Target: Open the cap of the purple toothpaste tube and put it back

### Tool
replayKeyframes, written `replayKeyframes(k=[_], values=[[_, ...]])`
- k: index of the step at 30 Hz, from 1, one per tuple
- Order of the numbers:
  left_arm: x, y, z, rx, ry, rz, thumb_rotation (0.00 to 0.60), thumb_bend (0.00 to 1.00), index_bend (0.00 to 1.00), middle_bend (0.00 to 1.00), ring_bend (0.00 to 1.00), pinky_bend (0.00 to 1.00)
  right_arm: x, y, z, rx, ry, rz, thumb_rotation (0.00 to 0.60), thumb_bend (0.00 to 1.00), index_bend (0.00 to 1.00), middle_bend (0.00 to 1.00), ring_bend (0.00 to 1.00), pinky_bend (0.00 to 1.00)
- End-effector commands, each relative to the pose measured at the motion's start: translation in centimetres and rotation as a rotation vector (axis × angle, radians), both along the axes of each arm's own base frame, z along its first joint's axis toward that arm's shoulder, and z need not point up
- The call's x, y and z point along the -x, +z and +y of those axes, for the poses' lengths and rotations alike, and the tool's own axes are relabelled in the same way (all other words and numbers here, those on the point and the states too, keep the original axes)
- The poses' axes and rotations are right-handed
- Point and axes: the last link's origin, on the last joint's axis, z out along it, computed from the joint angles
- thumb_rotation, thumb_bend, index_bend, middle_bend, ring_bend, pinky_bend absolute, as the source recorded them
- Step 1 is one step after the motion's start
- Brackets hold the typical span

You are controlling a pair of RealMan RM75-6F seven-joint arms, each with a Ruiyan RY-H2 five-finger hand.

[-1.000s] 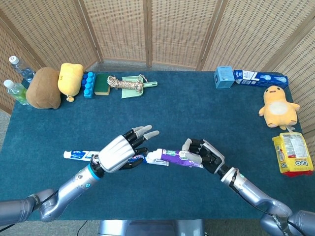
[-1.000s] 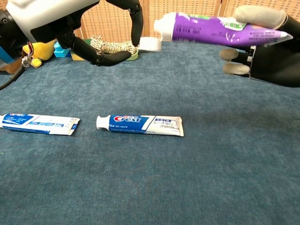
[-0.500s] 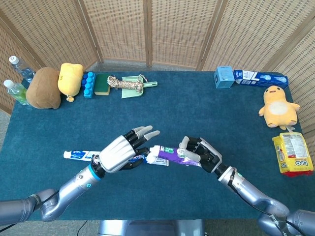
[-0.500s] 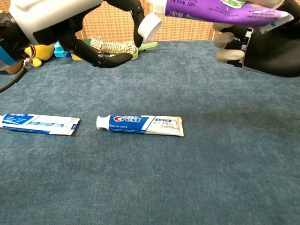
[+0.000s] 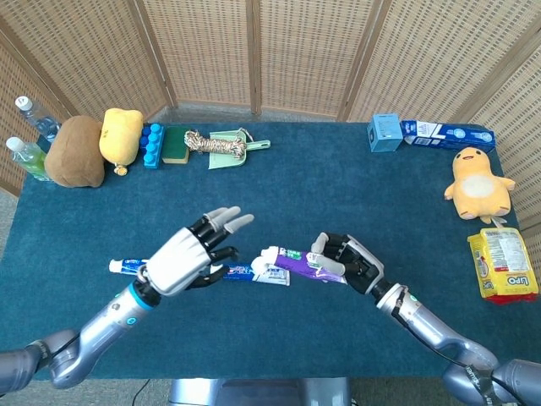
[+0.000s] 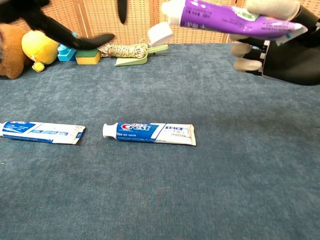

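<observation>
My right hand [image 5: 353, 264] grips the purple toothpaste tube [image 5: 301, 262] by its rear half and holds it level above the table, nozzle end pointing left. In the chest view the tube [image 6: 225, 15] runs along the top edge. Its white cap [image 6: 160, 33] hangs tilted under the nozzle end, swung away from it. My left hand [image 5: 188, 254] hovers a short way left of the cap [image 5: 269, 254], fingers spread and holding nothing. Only its dark fingertips [image 6: 85, 41] show in the chest view. My right hand [image 6: 286, 57] fills the upper right there.
Two blue-and-white toothpaste tubes [image 6: 150, 132] [image 6: 42, 132] lie on the blue cloth below the hands. At the back left stand bottles [image 5: 25, 152], plush toys [image 5: 121, 135], a sponge and a rope-wrapped dustpan [image 5: 224, 144]. Boxes [image 5: 446, 133], a yellow plush [image 5: 478, 182] and a snack bag [image 5: 505, 264] sit right.
My left hand let go of the cap and drew back to the left with fingers spread. The purple tube stayed in my right hand, dipping slightly, its cap hanging open.
</observation>
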Motion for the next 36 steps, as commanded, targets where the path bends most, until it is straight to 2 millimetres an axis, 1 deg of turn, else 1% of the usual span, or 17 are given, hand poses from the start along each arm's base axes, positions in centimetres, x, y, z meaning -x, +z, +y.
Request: replayKeyframes(k=[1, 9, 12, 14, 20, 23, 28, 34, 36], values=[[0.7, 1.6, -0.2, -0.039, 0.027, -0.015, 0.600, 0.33, 0.47, 0.07, 0.00, 0.13, 0.4, -0.1, -0.2, 0.001, -0.010, 0.017, 0.600, 0.51, 0.88, 0.69, 0.64, 0.73], [3.3, 5.4, -0.5, -0.140, 0.125, -0.036, 0.600, 0.33, 0.46, 0.07, 0.00, 0.13, 2.1, -0.3, -1.2, 0.045, -0.039, 0.129, 0.600, 0.51, 0.88, 0.69, 0.64, 0.73], [4.4, 6.4, -1.0, -0.162, 0.164, -0.032, 0.600, 0.33, 0.46, 0.07, 0.00, 0.13, 2.6, -0.3, -1.7, 0.076, -0.044, 0.194, 0.600, 0.51, 0.88, 0.69, 0.64, 0.73], [5.7, 7.3, -1.4, -0.183, 0.214, -0.025, 0.600, 0.33, 0.46, 0.07, 0.00, 0.13, 3.1, -0.2, -2.5, 0.115, -0.048, 0.261, 0.600, 0.51, 0.88, 0.69, 0.64, 0.73], [8.8, 8.7, -2.8, -0.201, 0.347, 0.011, 0.600, 0.33, 0.45, 0.06, 0.00, 0.13, 4.3, 0.1, -3.9, 0.197, -0.056, 0.395, 0.600, 0.50, 0.86, 0.67, 0.61, 0.70], [10.1, 9.4, -3.5, -0.219, 0.400, 0.020, 0.600, 0.33, 0.45, 0.05, 0.00, 0.13, 5.1, 0.3, -4.2, 0.225, -0.055, 0.449, 0.600, 0.49, 0.84, 0.65, 0.57, 0.65], [11.5, 10.3, -4.2, -0.248, 0.458, 0.025, 0.600, 0.33, 0.45, 0.05, 0.00, 0.13, 6.5, 1.0, -4.3, 0.264, -0.029, 0.539, 0.600, 0.49, 0.78, 0.60, 0.52, 0.60], [12.3, 11.0, -4.7, -0.275, 0.496, 0.024, 0.600, 0.33, 0.45, 0.05, 0.00, 0.13, 8.4, 2.3, -4.2, 0.325, 0.020, 0.665, 0.600, 0.49, 0.72, 0.55, 0.46, 0.44], [12.3, 11.2, -4.9, -0.281, 0.504, 0.019, 0.600, 0.33, 0.45, 0.05, 0.00, 0.13, 8.9, 2.7, -4.0, 0.340, 0.037, 0.697, 0.593, 0.50, 0.67, 0.52, 0.43, 0.35]])
